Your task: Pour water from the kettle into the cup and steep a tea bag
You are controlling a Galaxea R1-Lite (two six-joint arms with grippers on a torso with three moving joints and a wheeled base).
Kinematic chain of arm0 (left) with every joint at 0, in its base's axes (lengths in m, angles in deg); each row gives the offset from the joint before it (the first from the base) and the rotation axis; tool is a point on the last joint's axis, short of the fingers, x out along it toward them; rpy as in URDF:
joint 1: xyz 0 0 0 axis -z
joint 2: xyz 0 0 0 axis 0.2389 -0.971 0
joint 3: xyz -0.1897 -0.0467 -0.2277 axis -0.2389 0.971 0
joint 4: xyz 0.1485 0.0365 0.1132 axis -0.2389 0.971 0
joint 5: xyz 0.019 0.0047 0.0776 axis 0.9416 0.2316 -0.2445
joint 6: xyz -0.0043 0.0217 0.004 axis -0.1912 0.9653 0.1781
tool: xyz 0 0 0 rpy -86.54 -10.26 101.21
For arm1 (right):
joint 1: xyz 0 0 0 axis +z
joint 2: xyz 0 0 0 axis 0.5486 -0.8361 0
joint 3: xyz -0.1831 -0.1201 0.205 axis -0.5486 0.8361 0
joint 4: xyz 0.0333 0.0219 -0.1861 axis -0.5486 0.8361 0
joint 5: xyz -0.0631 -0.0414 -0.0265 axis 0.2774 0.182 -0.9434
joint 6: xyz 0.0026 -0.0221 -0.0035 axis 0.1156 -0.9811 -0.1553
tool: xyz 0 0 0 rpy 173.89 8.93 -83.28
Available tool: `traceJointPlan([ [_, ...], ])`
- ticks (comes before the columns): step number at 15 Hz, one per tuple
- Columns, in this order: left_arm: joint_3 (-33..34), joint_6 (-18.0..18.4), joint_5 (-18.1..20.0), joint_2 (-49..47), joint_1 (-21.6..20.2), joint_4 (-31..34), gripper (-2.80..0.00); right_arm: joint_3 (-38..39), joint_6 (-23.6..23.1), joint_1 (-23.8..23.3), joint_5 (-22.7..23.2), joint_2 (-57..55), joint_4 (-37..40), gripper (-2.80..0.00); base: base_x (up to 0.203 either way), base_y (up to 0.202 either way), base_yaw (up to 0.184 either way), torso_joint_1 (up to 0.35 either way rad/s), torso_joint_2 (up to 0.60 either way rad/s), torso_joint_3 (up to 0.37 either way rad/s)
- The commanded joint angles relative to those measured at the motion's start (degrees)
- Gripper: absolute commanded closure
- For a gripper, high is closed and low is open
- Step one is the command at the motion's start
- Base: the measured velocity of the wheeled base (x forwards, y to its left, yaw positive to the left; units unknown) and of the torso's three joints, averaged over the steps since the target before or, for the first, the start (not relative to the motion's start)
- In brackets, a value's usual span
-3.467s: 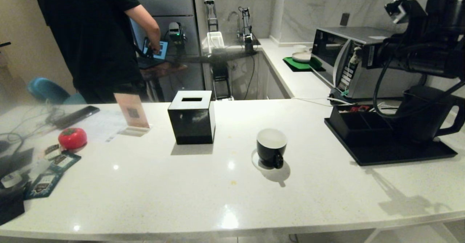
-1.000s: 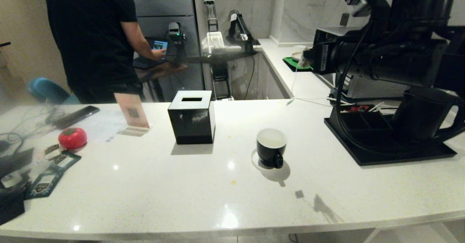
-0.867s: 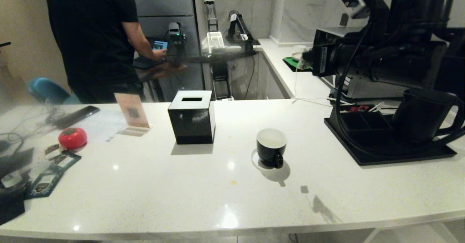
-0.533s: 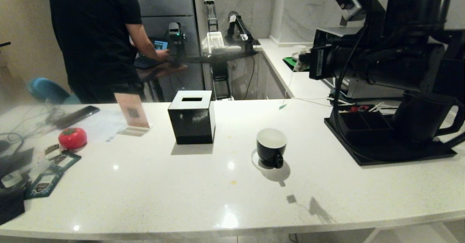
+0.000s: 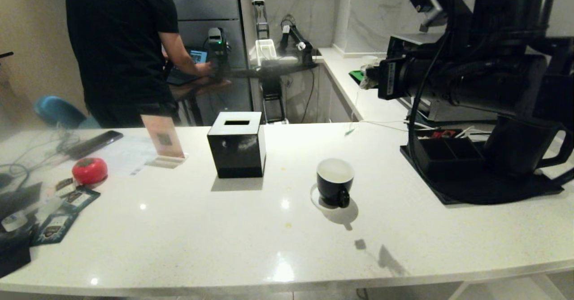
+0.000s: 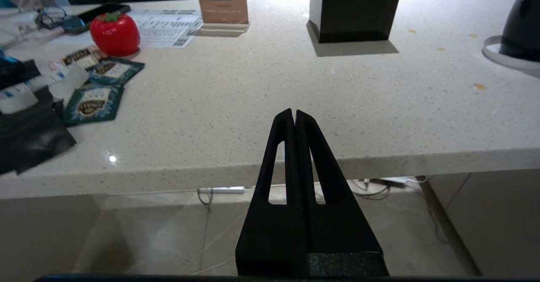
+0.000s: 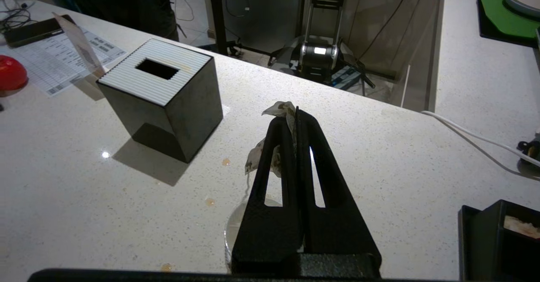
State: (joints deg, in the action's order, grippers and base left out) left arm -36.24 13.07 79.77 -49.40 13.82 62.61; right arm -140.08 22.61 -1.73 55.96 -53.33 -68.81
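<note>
The right gripper (image 7: 296,113), jaws pinching a tea bag (image 7: 278,113) high above the cup (image 5: 335,182), could miss if the bag swings.

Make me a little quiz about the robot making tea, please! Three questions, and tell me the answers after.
1. True or false: the right gripper is shut on the tea bag.
2. Where is the kettle? A) on the black tray B) beside the red tomato-shaped thing C) on top of the tissue box
3. Fill in: the cup is black outside and ____ inside.

Key
1. True; its string hangs down with a small green tag.
2. A
3. white

Bonus: the left gripper is shut and empty, low by the counter's near edge.
</note>
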Motion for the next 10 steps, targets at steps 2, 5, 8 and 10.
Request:
traceJointPlan([
  [2, 0.0, 0.8, 0.3, 0.0, 0.0, -0.3, 0.0, 0.1, 0.0, 1.4, -0.6, 0.2, 0.0, 0.0, 0.0, 0.0, 0.0, 0.0, 0.0, 0.0],
  [5, -0.3, 0.6, 0.2, 0.0, 0.0, -1.9, 0.0, 0.1, 0.0, 3.0, -1.8, 0.2, 0.1, 0.0, 0.0, 0.0, 0.0, 0.0, 0.0, 0.0],
  [8, -2.0, 0.6, 0.2, 0.0, 0.0, -2.0, 0.0, 0.1, 0.0, 3.5, -2.1, 0.4, 0.1, 0.0, 0.0, 0.0, 0.0, 0.0, 0.0, 0.0],
  [10, -3.2, 1.0, 0.4, 0.0, 0.0, -2.0, 0.0, 0.4, 0.0, 3.9, -2.7, 0.7, 0.1, 0.0, 0.0, 0.0, 0.0, 0.0, 0.0, 0.0],
])
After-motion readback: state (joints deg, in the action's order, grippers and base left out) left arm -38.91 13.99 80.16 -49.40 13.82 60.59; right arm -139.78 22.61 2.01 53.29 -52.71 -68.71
